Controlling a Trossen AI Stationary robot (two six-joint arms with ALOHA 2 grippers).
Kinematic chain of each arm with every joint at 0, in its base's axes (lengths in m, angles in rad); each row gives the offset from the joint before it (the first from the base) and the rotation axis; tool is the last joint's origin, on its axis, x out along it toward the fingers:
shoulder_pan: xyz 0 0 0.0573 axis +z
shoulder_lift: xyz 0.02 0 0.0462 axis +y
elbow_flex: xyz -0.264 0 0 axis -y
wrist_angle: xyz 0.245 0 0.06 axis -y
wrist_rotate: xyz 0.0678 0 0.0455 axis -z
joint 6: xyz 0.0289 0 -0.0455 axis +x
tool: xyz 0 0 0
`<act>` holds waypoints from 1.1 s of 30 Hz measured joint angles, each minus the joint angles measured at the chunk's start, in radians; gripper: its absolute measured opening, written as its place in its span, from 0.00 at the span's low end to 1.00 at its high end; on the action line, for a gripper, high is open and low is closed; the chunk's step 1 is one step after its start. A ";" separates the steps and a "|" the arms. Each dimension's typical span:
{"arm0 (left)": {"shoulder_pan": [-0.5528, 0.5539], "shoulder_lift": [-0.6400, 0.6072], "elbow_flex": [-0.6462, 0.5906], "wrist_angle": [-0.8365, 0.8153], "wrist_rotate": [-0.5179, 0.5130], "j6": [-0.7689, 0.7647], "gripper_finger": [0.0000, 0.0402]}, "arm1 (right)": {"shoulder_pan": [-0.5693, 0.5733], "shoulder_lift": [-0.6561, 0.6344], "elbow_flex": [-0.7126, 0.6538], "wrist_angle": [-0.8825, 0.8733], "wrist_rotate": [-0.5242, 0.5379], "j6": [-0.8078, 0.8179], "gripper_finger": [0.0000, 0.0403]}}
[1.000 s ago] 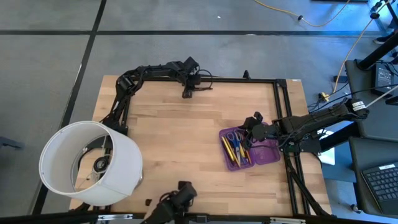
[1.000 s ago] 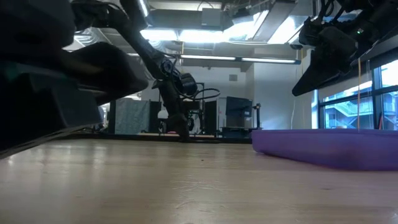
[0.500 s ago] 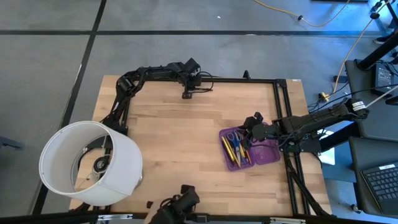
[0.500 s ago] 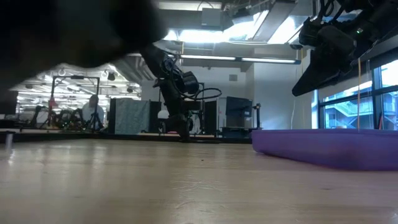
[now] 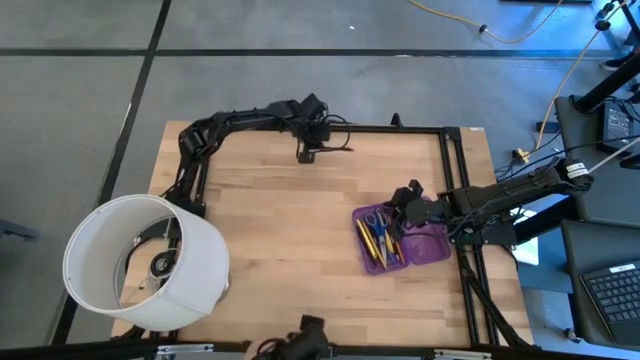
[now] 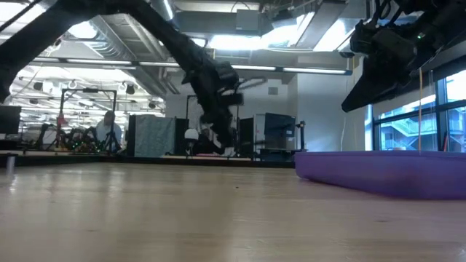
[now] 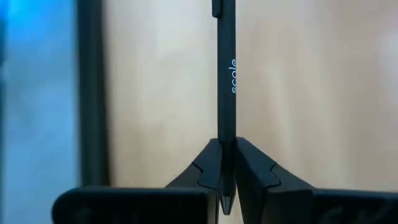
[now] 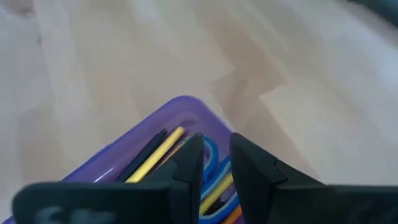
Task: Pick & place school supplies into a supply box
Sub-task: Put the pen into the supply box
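Observation:
My left gripper (image 5: 305, 150) is near the table's far edge and is shut on a black pen (image 7: 226, 93) lettered "scale". In the low view this gripper (image 6: 220, 109) is above the wood. The purple supply box (image 5: 402, 240) lies open near the right edge. It holds yellow and orange pencils (image 5: 374, 245) and blue-handled scissors (image 5: 373, 217). My right gripper (image 5: 408, 203) hovers over the box's far end. In its wrist view the fingers (image 8: 214, 165) are slightly apart over the box (image 8: 177, 115), with nothing between them. My left gripper pinches the black pen between its two fingers (image 7: 208, 168) close to the pointed tip (image 7: 225, 202). The fingers lie along the pen, and the barrel (image 7: 226, 74) sticks out past the fingers, away from the pointed tip. Its far end is clear of the wood.
A large white cylindrical shade (image 5: 145, 262) stands on the near left corner. A black frame rail (image 5: 400, 128) runs along the far edge and down the right side. Bare wood (image 5: 290, 220) lies between the left gripper and the box. A dark object (image 5: 305, 350) sits at the near edge.
My left gripper has risen from the table near the far edge and shifted a little to the right, with the pen in its fingers. A dark thing at the near edge, which covered the left of the low view, has drawn back off the table. My right arm kept still.

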 joint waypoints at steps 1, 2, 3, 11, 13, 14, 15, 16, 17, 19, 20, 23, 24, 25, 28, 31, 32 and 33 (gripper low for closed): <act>-0.011 -0.010 0.000 -0.004 0.030 -0.006 0.04 | 0.000 0.000 0.000 0.002 0.022 -0.025 0.21; -0.023 -0.021 0.000 -0.006 0.057 -0.015 0.04 | 0.001 0.000 0.000 0.008 0.048 -0.064 0.21; -0.036 -0.034 0.000 -0.006 0.083 -0.019 0.04 | 0.006 0.000 0.000 0.017 0.075 -0.106 0.21; -0.178 -0.114 0.001 0.002 0.216 -0.021 0.04 | 0.087 -0.070 0.000 0.044 0.138 -0.248 0.21; -0.223 -0.126 0.001 0.008 0.218 -0.010 0.04 | 0.116 -0.110 0.000 0.043 0.125 -0.284 0.21; -0.246 -0.127 0.001 0.017 0.218 -0.009 0.04 | 0.133 -0.130 0.000 0.043 0.120 -0.305 0.21; -0.268 -0.127 0.002 0.025 0.218 -0.008 0.04 | 0.151 -0.149 0.000 0.044 0.110 -0.326 0.21; -0.291 -0.125 0.002 0.029 0.218 -0.008 0.04 | 0.171 -0.168 0.000 0.043 0.100 -0.342 0.21; -0.312 -0.125 0.002 0.037 0.218 -0.008 0.04 | 0.189 -0.184 0.000 0.044 0.098 -0.362 0.21; -0.354 -0.125 0.002 0.053 0.217 -0.005 0.04 | 0.222 -0.210 -0.005 0.045 0.100 -0.385 0.21; -0.372 -0.125 0.002 0.054 0.216 0.001 0.04 | 0.234 -0.221 -0.016 0.046 0.102 -0.383 0.21; -0.420 -0.125 0.002 0.053 0.212 0.007 0.04 | 0.268 -0.262 -0.059 0.012 0.102 -0.303 0.21; -0.430 -0.129 0.002 0.052 0.212 0.003 0.04 | 0.283 -0.279 -0.077 -0.004 0.100 -0.265 0.21; -0.438 -0.132 0.002 0.050 0.210 -0.008 0.04 | 0.296 -0.293 -0.094 -0.008 0.089 -0.228 0.21; -0.454 -0.135 0.002 0.055 0.209 -0.031 0.04 | 0.324 -0.319 -0.155 0.059 0.034 -0.174 0.21; -0.471 -0.135 0.002 0.079 0.209 -0.047 0.04 | 0.335 -0.321 -0.206 0.195 0.013 -0.194 0.21; -0.478 -0.135 0.002 0.098 0.209 -0.055 0.04 | 0.335 -0.321 -0.221 0.232 0.004 -0.215 0.21; -0.486 -0.135 0.002 0.114 0.210 -0.061 0.04 | 0.335 -0.320 -0.236 0.264 -0.008 -0.234 0.22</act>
